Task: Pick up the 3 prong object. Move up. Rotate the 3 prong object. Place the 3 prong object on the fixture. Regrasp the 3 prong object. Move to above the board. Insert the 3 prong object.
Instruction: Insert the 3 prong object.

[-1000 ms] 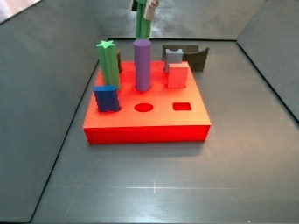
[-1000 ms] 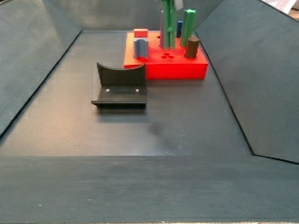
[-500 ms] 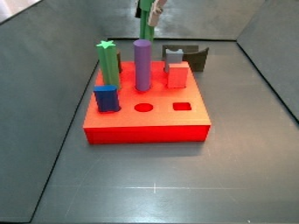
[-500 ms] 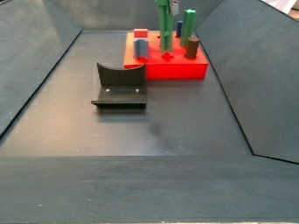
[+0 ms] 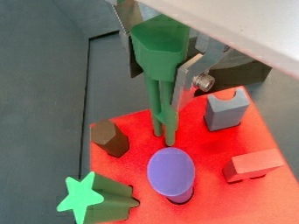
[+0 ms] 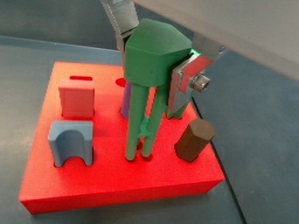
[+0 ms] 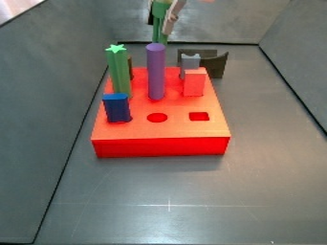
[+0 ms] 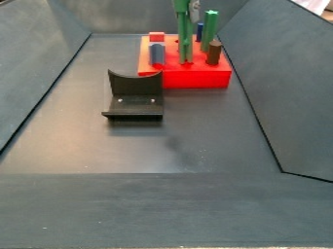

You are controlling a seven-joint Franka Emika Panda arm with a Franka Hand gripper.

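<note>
My gripper (image 5: 158,70) (image 6: 158,79) is shut on the 3 prong object (image 5: 156,48) (image 6: 149,61), a dark green peg held by its thick head with its thin prongs pointing down. It hangs above the board (image 5: 128,127) (image 6: 111,179), a red slab, close to the purple peg (image 5: 172,169). In one side view the gripper (image 7: 163,10) carries the 3 prong object (image 7: 157,26) (image 8: 182,29) over the far part of the board (image 7: 160,134) (image 8: 196,76), in the other over the near part. The fixture (image 7: 212,63) (image 8: 134,94) stands on the floor beside the board.
On the board stand a green star-topped post (image 7: 118,67) (image 5: 84,198), the purple peg (image 7: 155,72), a blue block (image 7: 117,106), a red block, a grey arched block and a brown hex peg (image 6: 195,140). A round hole (image 7: 157,118) and a square hole (image 7: 200,117) lie near its front. Sloped grey walls ring the floor.
The gripper with the 3 prong object has come down a little toward the board. Nothing else has moved.
</note>
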